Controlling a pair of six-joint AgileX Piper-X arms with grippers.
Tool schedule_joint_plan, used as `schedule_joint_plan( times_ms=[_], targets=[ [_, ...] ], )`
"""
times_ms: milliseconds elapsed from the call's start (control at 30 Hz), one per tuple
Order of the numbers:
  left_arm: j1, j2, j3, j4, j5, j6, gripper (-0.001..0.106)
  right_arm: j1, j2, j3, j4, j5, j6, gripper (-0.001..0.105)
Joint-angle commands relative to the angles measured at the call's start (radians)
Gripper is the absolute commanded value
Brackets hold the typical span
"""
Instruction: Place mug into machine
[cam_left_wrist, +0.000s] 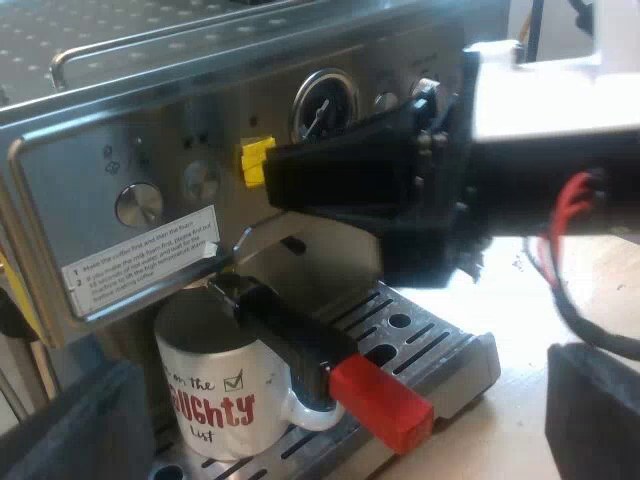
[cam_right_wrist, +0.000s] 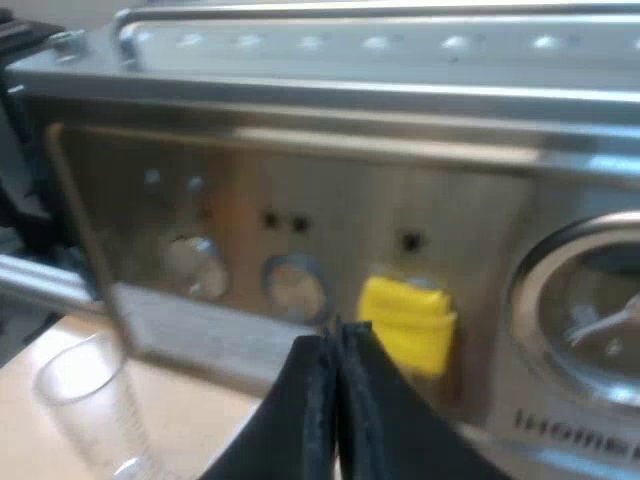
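White mug (cam_left_wrist: 215, 395) stands on the drip tray (cam_left_wrist: 440, 345) under the red-ended holder (cam_left_wrist: 300, 345), straight ahead of my left jaws, which are spread wide and empty. Right jaws, pressed together, point at the yellow button (cam_right_wrist: 405, 322) above.

Mug (cam_left_wrist: 205, 395) on drip tray (cam_left_wrist: 425, 340) beneath holder (cam_left_wrist: 290, 335)

Right gripper (cam_right_wrist: 335, 340): two matte black fingers (cam_right_wrist: 300, 420) tapering to a narrow tip with a thin seam between, blocky black body (cam_left_wrist: 400, 180) with small screws, white housing (cam_left_wrist: 540, 100) behind; left gripper (cam_left_wrist: 330, 400): dark, square-edged finger blocks (cam_left_wrist: 590, 405).
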Motion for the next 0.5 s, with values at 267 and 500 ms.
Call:
schedule_joint_plan(
  times_ms=[267,500],
  targets=[
    [-0.003,0.001,-0.009,-0.010,0.029,-0.002,0.081,-0.037,0.035,-0.034,0.023,0.103,-0.043,0.000],
    [-0.003,0.001,-0.009,-0.010,0.029,-0.002,0.081,-0.061,0.059,-0.034,0.010,0.187,-0.107,0.000]
  ],
)
